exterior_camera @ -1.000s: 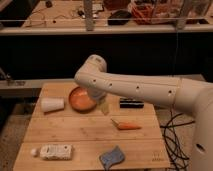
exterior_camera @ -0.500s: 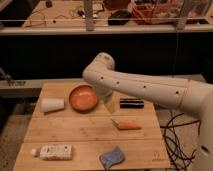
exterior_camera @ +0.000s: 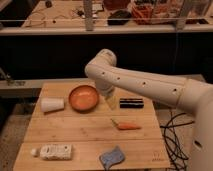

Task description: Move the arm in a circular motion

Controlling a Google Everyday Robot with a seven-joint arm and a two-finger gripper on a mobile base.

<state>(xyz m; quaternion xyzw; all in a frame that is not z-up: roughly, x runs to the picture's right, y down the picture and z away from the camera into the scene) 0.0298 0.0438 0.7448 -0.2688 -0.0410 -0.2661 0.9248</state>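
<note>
The arm point(exterior_camera: 145, 86) is a thick cream-white tube with small dark dots. It reaches in from the right edge across the back of the wooden table point(exterior_camera: 80, 131). Its rounded elbow point(exterior_camera: 102, 64) stands highest, above the table's back middle. From there the wrist drops down to the gripper point(exterior_camera: 109, 97), which hangs open just right of an orange bowl point(exterior_camera: 83, 98) and holds nothing. The gripper is above the table top and touches none of the objects.
On the table lie a white cup on its side point(exterior_camera: 52, 104), a black box point(exterior_camera: 131, 102), a carrot point(exterior_camera: 128, 126), a blue sponge point(exterior_camera: 112, 156) and a white bottle point(exterior_camera: 54, 151). Black cables point(exterior_camera: 175, 137) hang at the right; cluttered shelves stand behind.
The elbow and gripper have swung to the right and a little back, off the bowl, which now shows whole. The table objects have not moved.
</note>
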